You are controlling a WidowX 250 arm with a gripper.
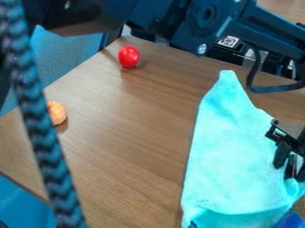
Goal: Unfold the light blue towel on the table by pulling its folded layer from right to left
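Observation:
The black gripper [288,153] is at the right edge, over the right side of a turquoise cloth [229,151]. Part of it is cut off by the view's edge, and whether it grips the cloth cannot be told. The cloth lies on the brown wooden table [131,147], narrowing to a point at its far end and folded near the bottom edge. A red, rounded object [129,56] rests near the table's far left edge. An orange piece [56,112] sits at the left, partly behind a braided cable.
The braided cable [44,129] runs down the left side, close to the camera. Dark arm links [179,22] cross the top, with a black cable loop below them at the right. Something blue [290,221] shows at the bottom right corner.

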